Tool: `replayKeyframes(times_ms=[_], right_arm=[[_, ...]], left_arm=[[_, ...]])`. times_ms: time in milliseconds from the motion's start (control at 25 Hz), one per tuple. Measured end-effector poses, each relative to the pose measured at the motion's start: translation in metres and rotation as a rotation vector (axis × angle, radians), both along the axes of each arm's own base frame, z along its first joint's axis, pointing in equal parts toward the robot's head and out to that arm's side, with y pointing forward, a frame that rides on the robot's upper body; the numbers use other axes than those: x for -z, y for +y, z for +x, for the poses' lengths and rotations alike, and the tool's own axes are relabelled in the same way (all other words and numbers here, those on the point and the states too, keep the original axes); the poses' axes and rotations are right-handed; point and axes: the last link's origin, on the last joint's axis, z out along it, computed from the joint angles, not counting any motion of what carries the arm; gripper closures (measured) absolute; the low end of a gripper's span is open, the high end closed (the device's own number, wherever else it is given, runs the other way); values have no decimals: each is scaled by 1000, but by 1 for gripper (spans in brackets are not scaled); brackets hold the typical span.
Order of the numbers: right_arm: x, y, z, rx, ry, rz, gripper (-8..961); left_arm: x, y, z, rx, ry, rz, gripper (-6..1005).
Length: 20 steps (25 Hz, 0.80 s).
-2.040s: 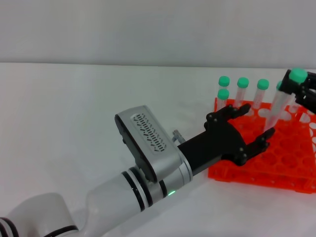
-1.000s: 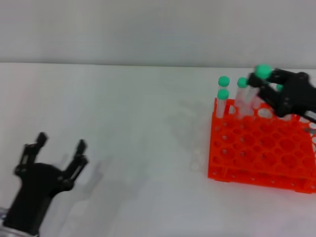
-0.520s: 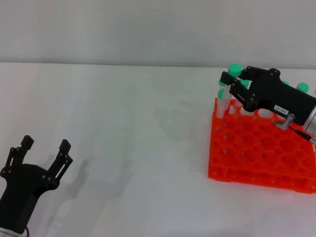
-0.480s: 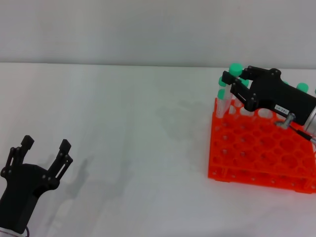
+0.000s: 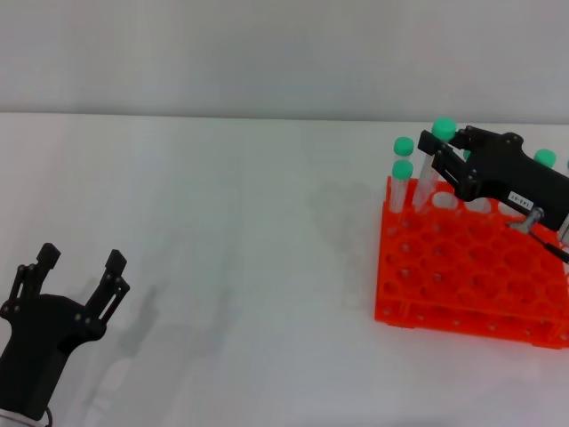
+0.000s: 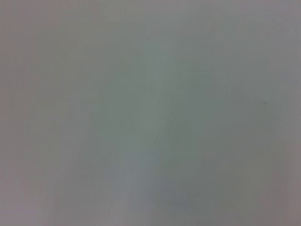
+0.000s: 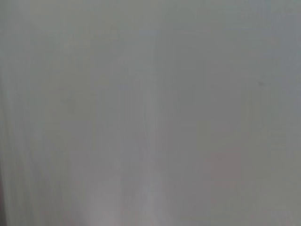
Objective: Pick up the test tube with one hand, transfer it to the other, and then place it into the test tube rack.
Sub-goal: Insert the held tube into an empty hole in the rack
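Observation:
In the head view my right gripper (image 5: 437, 147), black with a small white label, is shut on the test tube (image 5: 444, 129) just under its green cap. The clear tube hangs nearly upright, its lower end down at the back row of the orange test tube rack (image 5: 462, 276). Whether its tip is inside a hole I cannot tell. My left gripper (image 5: 78, 260) rests open and empty near the front left of the table, far from the rack. Both wrist views show only blank grey.
Other green-capped tubes stand in the rack's back rows: two at the back left corner (image 5: 403, 157) and at least two behind my right gripper (image 5: 545, 158). The rack sits on a white table (image 5: 222, 222) with a pale wall behind.
Two seconds ago the left gripper was at the rack; it pulled back to the front left and stays there. The right gripper carried the tube left, then slightly right and down.

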Motion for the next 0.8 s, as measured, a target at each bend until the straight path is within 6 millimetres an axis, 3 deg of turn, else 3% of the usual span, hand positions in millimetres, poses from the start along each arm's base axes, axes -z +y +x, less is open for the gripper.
replayKeyframes(times_ms=[800], right_arm=[[3, 3, 8, 76, 7, 15, 750]], left_arm=[[0, 3, 2, 10, -3, -2, 111]])
